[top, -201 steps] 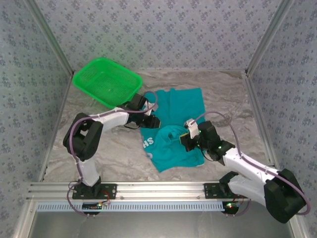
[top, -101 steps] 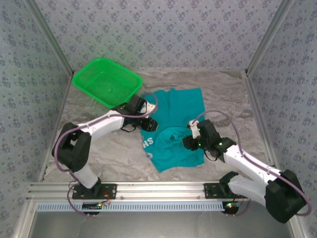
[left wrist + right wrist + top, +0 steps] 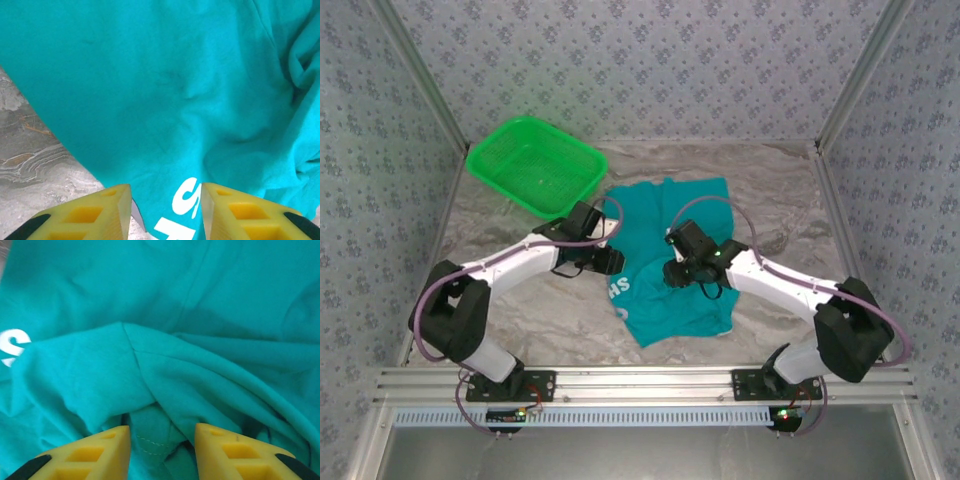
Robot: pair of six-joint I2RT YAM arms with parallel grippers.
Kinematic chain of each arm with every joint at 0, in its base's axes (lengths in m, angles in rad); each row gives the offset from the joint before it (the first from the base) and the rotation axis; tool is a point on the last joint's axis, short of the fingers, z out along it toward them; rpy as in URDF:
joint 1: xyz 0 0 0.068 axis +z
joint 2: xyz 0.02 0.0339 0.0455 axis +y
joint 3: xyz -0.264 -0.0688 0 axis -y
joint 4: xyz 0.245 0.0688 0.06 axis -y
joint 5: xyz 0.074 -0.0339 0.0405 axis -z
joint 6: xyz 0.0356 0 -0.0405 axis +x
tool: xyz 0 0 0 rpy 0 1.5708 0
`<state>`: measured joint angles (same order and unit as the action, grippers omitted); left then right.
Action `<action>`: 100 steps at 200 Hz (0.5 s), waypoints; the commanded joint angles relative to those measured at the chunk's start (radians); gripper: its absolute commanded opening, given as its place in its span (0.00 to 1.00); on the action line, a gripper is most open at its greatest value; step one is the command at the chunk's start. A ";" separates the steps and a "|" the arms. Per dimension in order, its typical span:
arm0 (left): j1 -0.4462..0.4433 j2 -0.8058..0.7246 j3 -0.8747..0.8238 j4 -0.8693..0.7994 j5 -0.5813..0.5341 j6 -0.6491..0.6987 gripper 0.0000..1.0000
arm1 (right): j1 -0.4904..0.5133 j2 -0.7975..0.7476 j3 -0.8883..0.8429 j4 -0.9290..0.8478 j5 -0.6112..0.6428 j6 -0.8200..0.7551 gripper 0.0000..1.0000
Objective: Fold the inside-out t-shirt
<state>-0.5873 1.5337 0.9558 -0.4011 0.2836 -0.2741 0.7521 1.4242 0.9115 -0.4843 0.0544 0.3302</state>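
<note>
Left gripper [image 3: 608,262] sits left of centre in the overhead view, low over the left edge of the t-shirt [image 3: 670,210]. In the left wrist view, this gripper [image 3: 165,192] has its yellow fingers [image 3: 107,205] standing apart at the bottom of the frame. Nothing is clamped between them. The gap looks down on the cloth edge and on part of the white lettering [image 3: 185,197]. To the left of that edge, bare marbled table [image 3: 30,150] fills the lower left corner, and plain teal t-shirt [image 3: 175,90] covers everything else.

Overhead, a green mesh basket [image 3: 535,165] stands at upper left, apart from the t-shirt. The table [image 3: 540,310] lies bare in front of it. The t-shirt is at the centre of the table, bunched and partly doubled over. White lettering [image 3: 618,290] shows at its lower left.

Right gripper [image 3: 672,272] is over the middle of the t-shirt, just right of the left gripper. In the right wrist view, this gripper [image 3: 162,432] is likewise released, with its fingers [image 3: 220,442] spread at the bottom of the frame. A rumpled fold with a stitched hem lies in the gap, and the pictures do not show it pinched. Creased t-shirt [image 3: 200,300] spans the view, with a piece of the lettering [image 3: 12,345] at the left edge.
</note>
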 commanded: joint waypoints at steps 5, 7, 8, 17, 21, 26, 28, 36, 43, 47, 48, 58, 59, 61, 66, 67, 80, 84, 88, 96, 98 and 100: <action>0.004 -0.041 -0.015 0.001 0.009 -0.024 0.42 | 0.040 0.038 0.034 -0.070 0.068 0.047 0.39; 0.004 -0.042 -0.016 0.001 0.009 -0.024 0.42 | 0.043 0.042 0.033 -0.071 0.070 0.048 0.38; 0.004 -0.043 -0.016 0.001 0.009 -0.024 0.42 | 0.044 0.044 0.034 -0.071 0.072 0.049 0.38; 0.004 -0.048 -0.018 0.001 0.009 -0.025 0.42 | 0.050 0.057 0.038 -0.073 0.088 0.055 0.27; 0.004 -0.051 -0.018 0.001 0.010 -0.022 0.42 | 0.053 0.059 0.040 -0.071 0.096 0.056 0.19; 0.004 -0.055 -0.019 0.003 0.017 -0.020 0.42 | 0.054 0.059 0.043 -0.073 0.107 0.058 0.12; 0.004 -0.056 -0.019 0.005 0.020 -0.018 0.42 | 0.055 0.057 0.043 -0.074 0.114 0.060 0.09; 0.000 -0.067 -0.024 0.020 0.036 -0.012 0.42 | 0.059 0.049 0.048 -0.082 0.135 0.064 0.01; -0.003 -0.080 -0.032 0.036 0.055 -0.008 0.42 | 0.059 0.035 0.055 -0.091 0.142 0.063 0.00; -0.006 -0.089 -0.036 0.045 0.064 -0.004 0.42 | 0.060 0.026 0.058 -0.097 0.143 0.062 0.00; -0.007 -0.091 -0.037 0.047 0.065 -0.003 0.42 | 0.061 0.024 0.060 -0.098 0.143 0.062 0.00; -0.023 -0.113 -0.043 0.064 0.081 0.011 0.42 | 0.061 -0.005 0.068 -0.111 0.133 0.058 0.00; -0.025 -0.115 -0.042 0.065 0.083 0.013 0.42 | 0.059 -0.008 0.071 -0.112 0.131 0.058 0.00; -0.029 -0.120 -0.042 0.067 0.085 0.017 0.42 | 0.057 -0.014 0.076 -0.112 0.124 0.058 0.00; -0.043 -0.131 -0.041 0.073 0.088 0.032 0.42 | 0.056 -0.028 0.088 -0.149 0.108 0.054 0.00; -0.048 -0.134 -0.041 0.074 0.089 0.035 0.42 | 0.055 -0.030 0.089 -0.152 0.105 0.054 0.00; -0.092 -0.161 -0.032 0.083 0.094 0.072 0.42 | 0.043 -0.070 0.121 -0.198 0.063 0.045 0.00; -0.105 -0.169 -0.030 0.089 0.098 0.081 0.42 | 0.035 -0.084 0.130 -0.212 0.040 0.044 0.00; -0.118 -0.174 -0.029 0.096 0.104 0.088 0.42 | 0.026 -0.096 0.136 -0.222 0.010 0.042 0.00; -0.144 -0.181 -0.032 0.120 0.115 0.102 0.42 | -0.010 -0.118 0.146 -0.235 -0.072 0.036 0.00; -0.151 -0.181 -0.034 0.127 0.116 0.105 0.42 | -0.018 -0.123 0.149 -0.239 -0.095 0.034 0.00; -0.157 -0.180 -0.035 0.136 0.117 0.108 0.42 | -0.032 -0.127 0.153 -0.240 -0.115 0.030 0.00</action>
<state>-0.6792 1.3933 0.9150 -0.3408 0.3416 -0.2382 0.7898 1.3788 0.9993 -0.6300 0.1036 0.3737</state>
